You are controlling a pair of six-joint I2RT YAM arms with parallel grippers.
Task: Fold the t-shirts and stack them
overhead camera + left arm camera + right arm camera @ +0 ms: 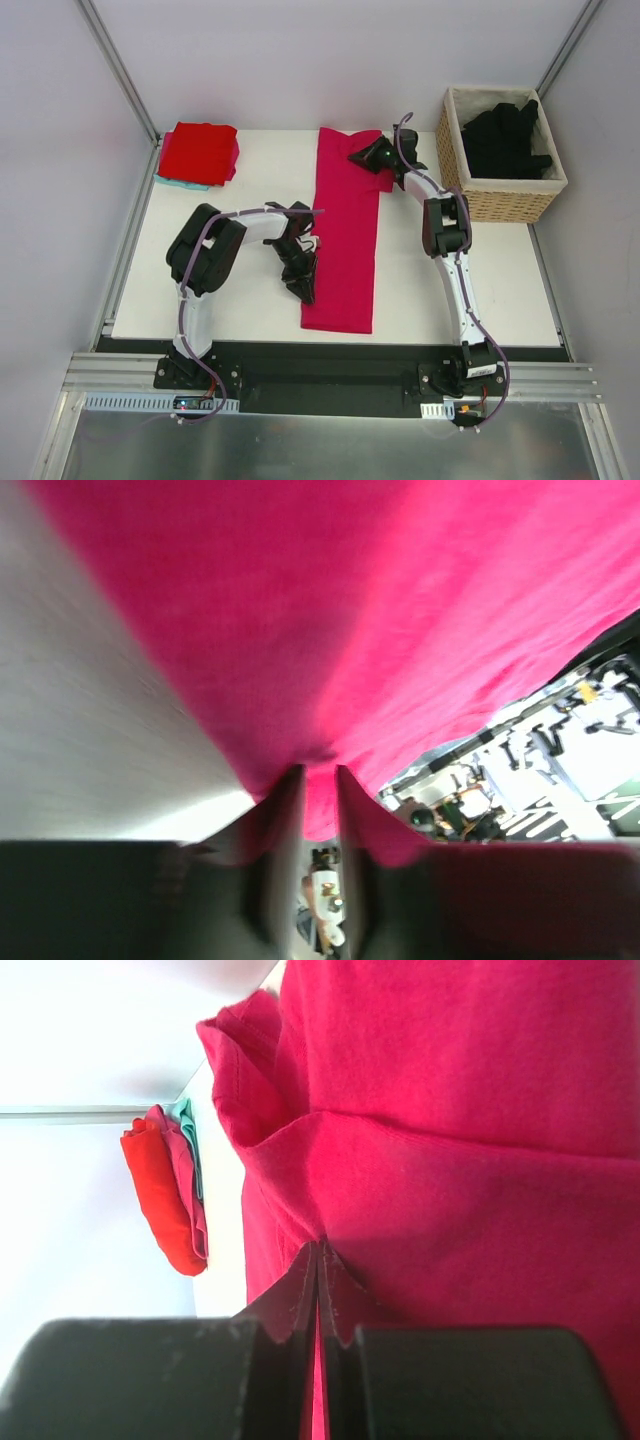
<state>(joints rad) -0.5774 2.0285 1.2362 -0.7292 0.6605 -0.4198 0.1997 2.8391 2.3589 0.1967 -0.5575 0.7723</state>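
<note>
Folding the magenta shirt [345, 230] is the step in hand: it lies in the middle of the table [250, 310] as a long narrow strip running from the near edge toward the far one. Our left gripper [318, 772] sits at the strip's near left edge, jaws parted by a narrow gap with the hem between them; we cannot tell whether they pinch it. Our right gripper [318, 1252] is near the middle of the strip's width, just in from the far end, jaws pressed together on a thin fold of cloth. At the far left sits a stack [200, 150], red on top, and black shirts [505, 135] fill the basket [500, 205] at the far right. We judge the lengthwise fold done and the crosswise one next. For that, both grippers need the same end, one at each corner, to carry it flat over the other end with the edges in line so the strip does not skew. After that the bundle goes onto the stack
</note>
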